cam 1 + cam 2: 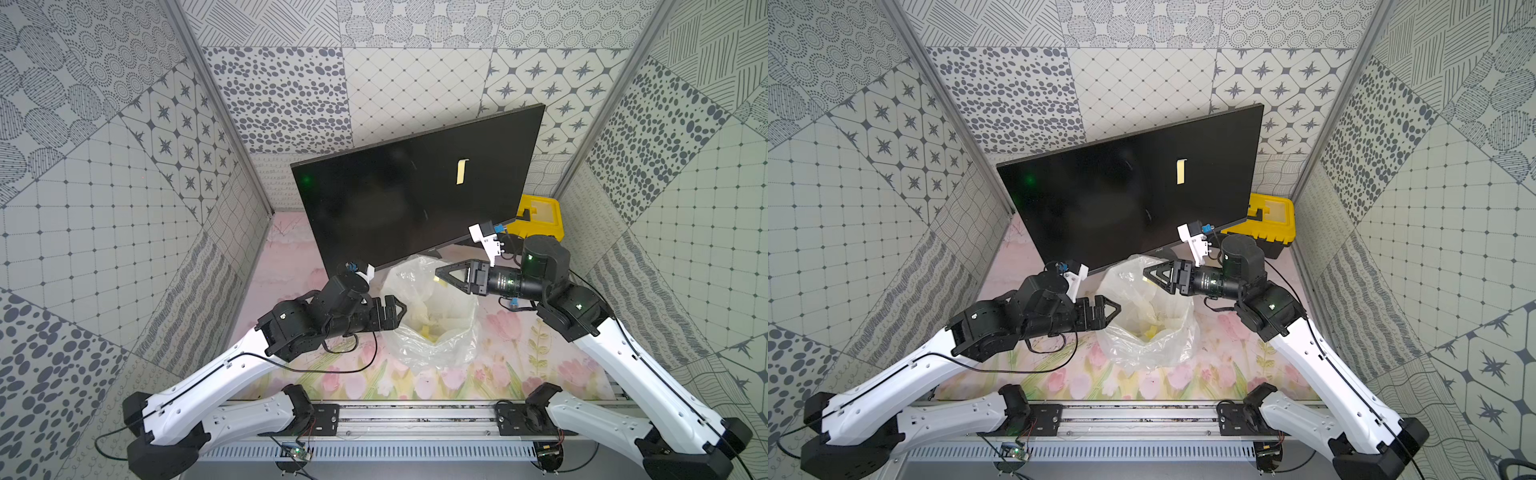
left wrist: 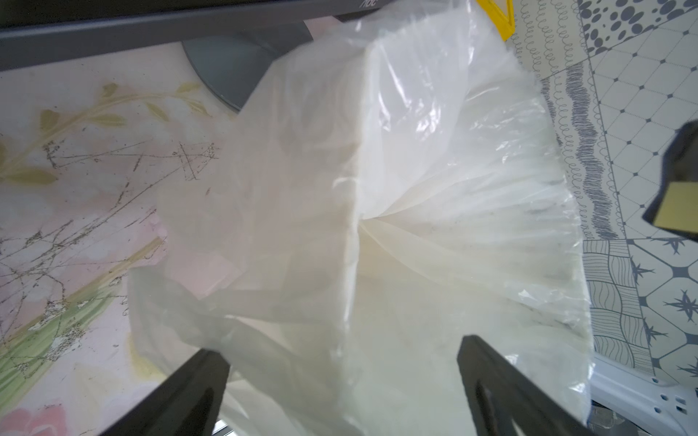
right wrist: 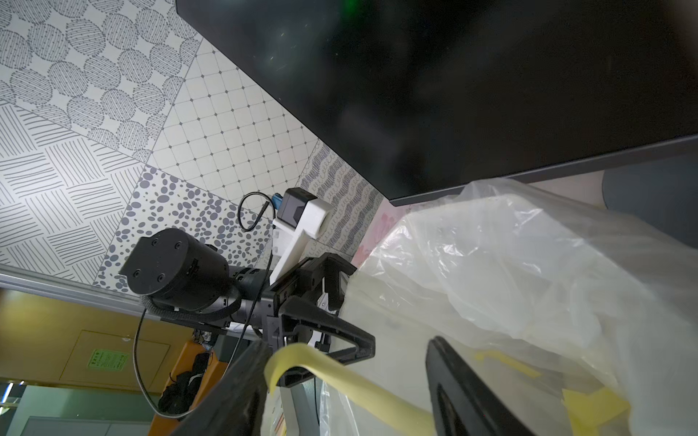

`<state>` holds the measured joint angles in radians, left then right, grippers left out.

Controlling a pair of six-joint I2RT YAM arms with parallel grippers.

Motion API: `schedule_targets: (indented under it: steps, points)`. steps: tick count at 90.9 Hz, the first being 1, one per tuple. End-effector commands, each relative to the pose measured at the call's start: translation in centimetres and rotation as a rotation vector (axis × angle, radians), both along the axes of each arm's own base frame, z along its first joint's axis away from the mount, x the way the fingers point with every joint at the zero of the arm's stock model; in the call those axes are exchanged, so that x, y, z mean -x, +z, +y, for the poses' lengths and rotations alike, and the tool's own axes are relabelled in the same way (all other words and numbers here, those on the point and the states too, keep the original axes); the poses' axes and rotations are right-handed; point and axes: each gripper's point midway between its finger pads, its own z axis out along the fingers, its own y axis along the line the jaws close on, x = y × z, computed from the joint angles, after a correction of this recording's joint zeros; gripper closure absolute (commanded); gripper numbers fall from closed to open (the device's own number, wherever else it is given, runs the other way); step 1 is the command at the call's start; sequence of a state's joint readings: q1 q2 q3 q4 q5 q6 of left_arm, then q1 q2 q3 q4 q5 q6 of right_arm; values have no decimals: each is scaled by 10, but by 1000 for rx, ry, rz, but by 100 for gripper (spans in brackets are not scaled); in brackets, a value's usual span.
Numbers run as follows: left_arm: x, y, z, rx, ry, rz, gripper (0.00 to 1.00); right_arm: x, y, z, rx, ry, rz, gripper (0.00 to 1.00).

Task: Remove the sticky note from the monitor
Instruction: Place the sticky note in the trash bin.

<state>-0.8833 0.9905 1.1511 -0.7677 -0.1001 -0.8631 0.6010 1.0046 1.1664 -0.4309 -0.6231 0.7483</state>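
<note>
**One note on the screen, another clinging to the open right end effector**

The monitor (image 1: 415,195) stands at an angle at the back of the floral worktop (image 1: 519,357), its screen dark. A yellow sticky note (image 1: 462,171) is stuck on the upper right part of the screen, seen in both top views. In front of the monitor's stand a clear plastic bag (image 1: 432,328) sits open, with crumpled yellow notes at its bottom.

The right end effector (image 1: 439,278) hovers over the bag's rear rim, pointing toward the left arm. Its jaws stand partly apart and clamp nothing. The right wrist view shows a loose yellow note (image 3: 362,394) clinging to one finger and curling across the gap.

The left end effector (image 1: 402,309) is at the bag's left side with its jaws spread wide. In the left wrist view the bag's film bulges between the fingers, not pinched. A yellow-and-black toolbox (image 1: 540,216) sits behind the monitor's right edge.
</note>
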Motion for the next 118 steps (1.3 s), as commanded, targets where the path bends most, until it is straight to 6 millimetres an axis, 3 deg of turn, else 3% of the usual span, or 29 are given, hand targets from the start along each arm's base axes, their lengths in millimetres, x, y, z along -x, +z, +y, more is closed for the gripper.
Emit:
schedule_targets:
  steps: [1, 19, 38, 46, 59, 77, 88, 118]
  points:
    - [0, 13, -5, 25, -26, -38, 1, 0, -2, -3, 77, 6, -70, 29]
    - [0, 29, 3, 26, -32, -110, 1, -3, -11, -3, 133, 13, -80, 27]
    - [10, 64, 33, -30, -38, -220, 1, -6, -16, 2, 146, 36, -67, 27]
    - [15, 77, 37, -30, -55, -226, 1, -7, -15, 4, 144, 44, -68, 27]
    - [21, 89, 9, 42, -152, -200, 1, -9, -10, 6, 136, 45, -67, 27]
    - [25, 98, -53, 26, -312, -279, 1, -9, 5, 11, 86, 53, -50, 27]
    - [19, 100, -80, 22, -319, -349, 1, -9, 10, 14, 48, 59, -27, 27]
    - [10, 112, -114, 135, -281, -497, 8, -7, 20, 16, -19, 57, 8, 26]
